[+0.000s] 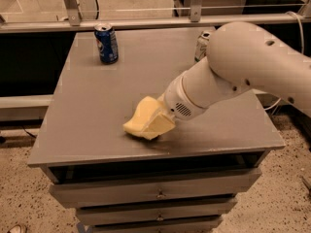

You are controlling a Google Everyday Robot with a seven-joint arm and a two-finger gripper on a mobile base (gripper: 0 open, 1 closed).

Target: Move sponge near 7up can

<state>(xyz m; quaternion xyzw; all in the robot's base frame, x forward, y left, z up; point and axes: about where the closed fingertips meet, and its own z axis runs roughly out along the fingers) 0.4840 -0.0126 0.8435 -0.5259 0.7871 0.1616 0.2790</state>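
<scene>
The pale yellow sponge [137,116] is tilted up just above the front middle of the grey table [97,106]. My gripper [154,125] comes in from the right and is shut on the sponge's right end; one blocky pale finger [163,124] shows in front of it. The 7up can [202,44] stands at the back right of the table, silver-white with green marks, half hidden behind my white arm [233,72]. The sponge is well apart from the can, toward the front.
A dark blue can [106,43] stands at the back left of the table. A metal rail [146,22] runs behind the table. Drawers [155,193] sit below the table's front edge. The floor is speckled.
</scene>
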